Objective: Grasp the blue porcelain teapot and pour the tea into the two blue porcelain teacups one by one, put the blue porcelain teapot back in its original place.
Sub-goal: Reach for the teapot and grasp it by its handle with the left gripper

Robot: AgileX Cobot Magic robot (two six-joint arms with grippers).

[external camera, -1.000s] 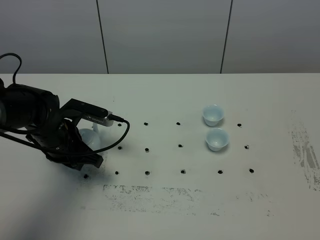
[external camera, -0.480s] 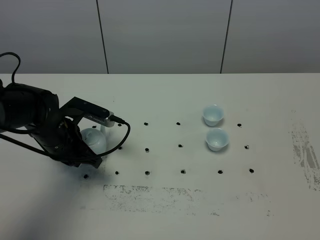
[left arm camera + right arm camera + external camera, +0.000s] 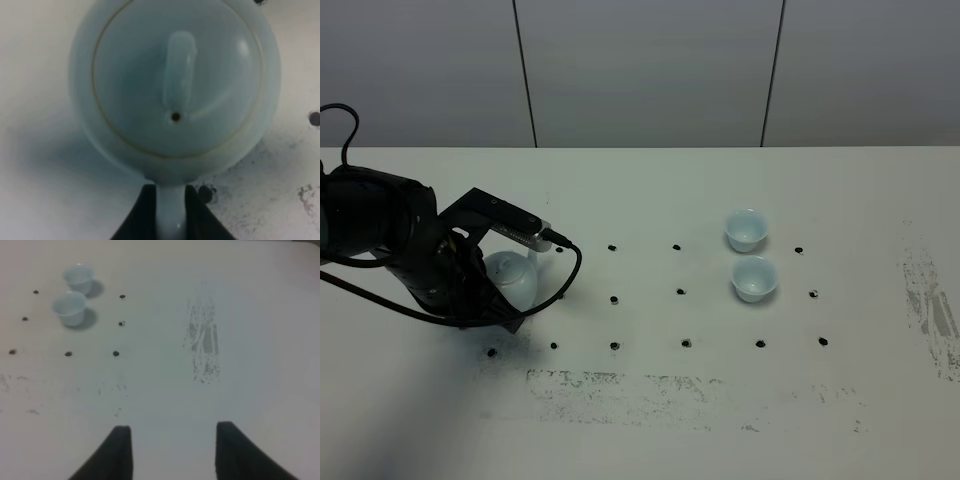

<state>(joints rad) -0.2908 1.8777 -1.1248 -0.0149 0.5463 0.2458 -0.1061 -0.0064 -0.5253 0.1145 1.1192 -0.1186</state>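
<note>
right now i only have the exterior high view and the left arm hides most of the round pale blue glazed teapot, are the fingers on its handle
observer: yes. In the left wrist view the left gripper is shut on the loop handle of the round pale blue glazed teapot.
operator: lid on
observer: yes, the lid sits level in its rim, knob up.
operator: cant see the right gripper at all
observer: the right wrist view shows the right gripper open, nothing between its jaws, over the bare white table.
</note>
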